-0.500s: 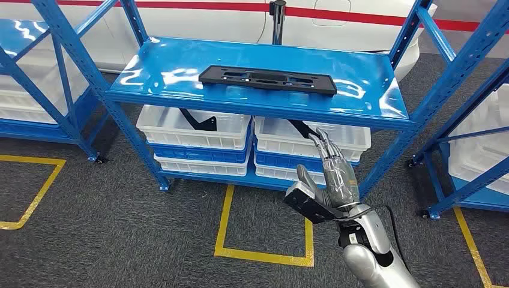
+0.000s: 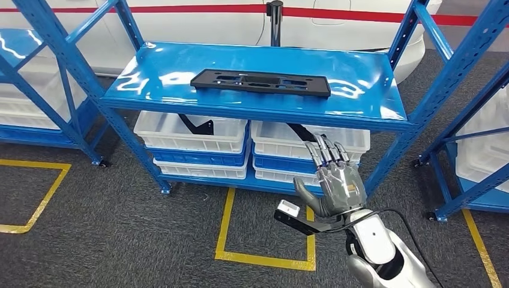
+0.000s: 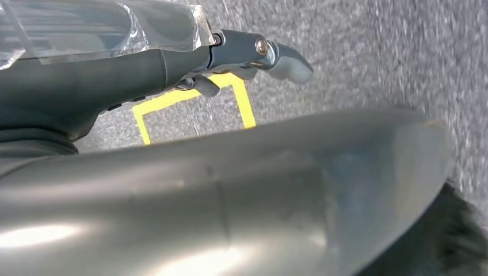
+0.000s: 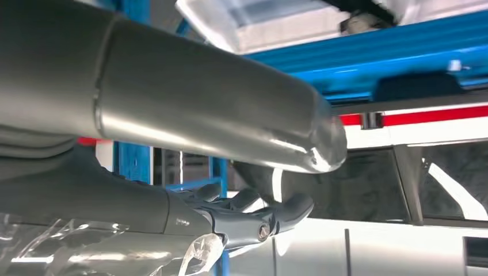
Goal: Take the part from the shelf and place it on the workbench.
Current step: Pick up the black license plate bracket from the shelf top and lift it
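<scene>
Right robot hand is raised in front of the blue shelf rack, fingers extended upward and slightly spread, thumb out to the side, nothing held. It is seen below the top shelf's front edge, level with the white bins on the lower tier. Left robot hand is seen over grey carpet and yellow floor tape; fingers apart or curled cannot be told. Black flat part lies flat on the top shelf, near centre, untouched.
</scene>
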Controlling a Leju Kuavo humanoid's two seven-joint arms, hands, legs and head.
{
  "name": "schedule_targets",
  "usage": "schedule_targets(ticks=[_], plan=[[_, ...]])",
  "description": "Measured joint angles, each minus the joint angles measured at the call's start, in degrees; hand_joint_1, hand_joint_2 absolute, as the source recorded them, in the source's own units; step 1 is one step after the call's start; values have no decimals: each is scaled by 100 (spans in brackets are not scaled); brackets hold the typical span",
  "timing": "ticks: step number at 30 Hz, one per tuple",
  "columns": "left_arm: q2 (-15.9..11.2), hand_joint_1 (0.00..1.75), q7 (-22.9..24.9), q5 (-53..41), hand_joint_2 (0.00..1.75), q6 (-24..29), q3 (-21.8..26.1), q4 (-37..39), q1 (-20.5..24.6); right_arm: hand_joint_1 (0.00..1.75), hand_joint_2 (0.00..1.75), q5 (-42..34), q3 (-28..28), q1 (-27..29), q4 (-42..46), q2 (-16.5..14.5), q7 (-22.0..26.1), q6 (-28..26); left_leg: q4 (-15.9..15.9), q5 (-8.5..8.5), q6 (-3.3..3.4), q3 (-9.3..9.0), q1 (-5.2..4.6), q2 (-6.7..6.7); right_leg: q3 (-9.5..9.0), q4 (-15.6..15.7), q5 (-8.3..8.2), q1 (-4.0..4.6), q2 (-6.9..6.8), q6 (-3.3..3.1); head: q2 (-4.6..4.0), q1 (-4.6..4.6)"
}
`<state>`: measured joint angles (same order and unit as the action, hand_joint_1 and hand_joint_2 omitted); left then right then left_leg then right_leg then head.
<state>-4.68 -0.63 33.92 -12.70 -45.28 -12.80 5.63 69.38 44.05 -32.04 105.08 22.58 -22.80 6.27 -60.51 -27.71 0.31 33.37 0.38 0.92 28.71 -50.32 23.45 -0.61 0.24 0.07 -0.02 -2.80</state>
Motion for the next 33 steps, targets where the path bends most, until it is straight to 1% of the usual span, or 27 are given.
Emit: schedule_targets(ticks=[1,2,3,4,5,6,7,8,9,12,13,14,16,17,18,19,20,22,23,24,25,27,28,29,30,32,33], plan=[[-1,0,-1,-2,0,-4,-3,1,0,0,0,64,31,-3,9,24,-22,49,-475,-159,-19,262,5,-2,-22,-1,24,2,-2,-11,0,-3],[-2,0,-1,-3,0,-3,-5,2,-5,0,0,99,62,-3,14,44,-33,81,-827,-238,-31,480,8,-3,-51,-1,51,4,-2,-13,0,-5],[-2,0,-1,-5,0,-2,-6,3,-10,0,0,116,90,-2,21,62,-42,99,-962,-204,-35,596,8,-4,-90,-1,86,5,1,-9,0,-5],[-2,0,-1,-6,0,-2,-9,3,-13,0,0,126,113,-2,30,80,-50,113,-832,-52,-28,582,8,-6,-140,-1,121,4,5,1,0,-7],[-2,0,-1,-7,0,-2,-13,4,-14,0,0,133,131,-6,42,97,-55,123,-468,185,-11,447,6,-6,-198,0,161,4,7,13,0,-7],[-4,0,-1,-7,0,-2,-21,4,-13,0,0,137,148,-12,57,111,-59,128,12,441,17,246,2,-7,-257,4,203,3,7,31,0,-8],[-7,0,-2,-7,0,-2,-29,7,-10,0,0,140,161,-21,69,125,-63,133,459,625,50,51,-13,-7,-306,4,253,13,8,57,0,-8],[-9,0,-3,-7,0,-2,-38,9,-5,0,0,141,175,-30,81,138,-66,138,776,726,85,-95,-29,-9,-350,20,297,21,10,86,-1,-7],[-11,0,-4,-7,0,-2,-45,11,-2,0,0,142,189,-36,91,150,-68,144,948,746,120,-178,-42,-9,-392,37,323,29,12,120,-1,-7],[-13,0,-15,-7,0,-2,-59,13,-3,0,0,147,236,-54,127,196,-73,184,1037,676,221,-296,-30,-4,-469,-23,363,37,12,221,0,4],[-13,0,-20,-7,0,-2,-69,13,-5,0,0,150,251,-61,141,210,-75,196,1049,658,256,-350,-20,-2,-397,-204,432,33,9,253,0,13],[-13,0,-25,-7,0,-2,-80,13,-5,0,0,151,266,-67,154,225,-76,204,1057,636,285,-406,-13,0,-246,-499,546,26,6,279,-1,21],[-13,0,-28,-7,0,-2,-102,14,1,0,0,153,292,-71,163,243,-78,218,1061,564,321,-488,-13,3,286,-1365,848,17,4,312,-1,36],[-13,0,-25,-7,0,-2,-112,15,-2,0,0,153,309,-69,163,255,-79,225,1061,517,327,-537,-15,7,557,-1720,960,16,4,319,-1,39],[-13,0,-18,-7,0,-2,-122,15,-9,0,0,154,328,-67,163,267,-80,230,1062,466,327,-597,-16,14,755,-1906,995,16,4,323,0,41],[-13,0,-9,-7,0,-2,-131,15,-17,0,0,154,344,-65,163,281,-81,233,1063,410,322,-670,-17,24,844,-1859,911,16,4,319,0,41],[-13,0,-1,-7,0,-2,-137,15,-23,0,0,154,356,-65,163,297,-82,234,1066,352,313,-754,-17,33,830,-1597,706,18,4,302,0,41],[-12,0,7,-7,0,-2,-142,15,-21,0,0,154,363,-67,171,319,-84,234,1086,241,281,-905,-21,47,639,-726,100,40,-16,223,0,41],[-11,0,7,-7,0,-2,-143,15,-15,0,0,154,367,-70,176,326,-84,235,1113,187,253,-966,-27,52,556,-383,-89,60,-26,187,-1,42],[-11,0,11,-8,0,-2,-144,15,-9,0,0,154,369,-70,184,329,-84,236,1152,140,218,-1025,-37,55,495,-156,-187,78,-30,160,0,41],[-11,0,16,-9,0,-2,-145,15,-6,0,0,154,373,-72,193,331,-85,237,1169,122,186,-1093,-47,57,461,-54,-180,82,-23,148,0,44],[-14,0,24,-25,0,-2,-146,15,-1,0,0,152,380,-76,220,332,-85,233,1165,81,136,-1185,-56,46,330,-5,-184,51,-5,110,0,32],[-16,0,22,-43,0,-2,-147,15,4,0,0,149,382,-78,233,336,-92,228,1015,46,116,-1152,-55,31,260,8,-194,32,-5,80,0,22],[-17,0,21,-73,0,-2,-152,15,12,0,0,145,384,-78,248,345,-111,226,729,-41,93,-1010,-51,15,191,9,-196,22,-12,45,0,11],[-17,0,19,-112,0,-2,-163,15,16,0,0,137,383,-66,267,359,-141,229,311,-158,69,-774,-43,-1,136,10,-171,19,-16,17,-1,8],[-7,0,43,-220,0,-2,-212,15,15,0,0,97,361,6,358,443,-221,267,-572,-466,38,-163,-31,-10,36,9,-76,18,-7,-11,-1,3],[5,0,81,-276,0,-2,-246,15,12,0,0,62,337,69,429,507,-251,294,-793,-574,36,63,-30,-12,-27,10,-21,18,0,-9,-2,2]])
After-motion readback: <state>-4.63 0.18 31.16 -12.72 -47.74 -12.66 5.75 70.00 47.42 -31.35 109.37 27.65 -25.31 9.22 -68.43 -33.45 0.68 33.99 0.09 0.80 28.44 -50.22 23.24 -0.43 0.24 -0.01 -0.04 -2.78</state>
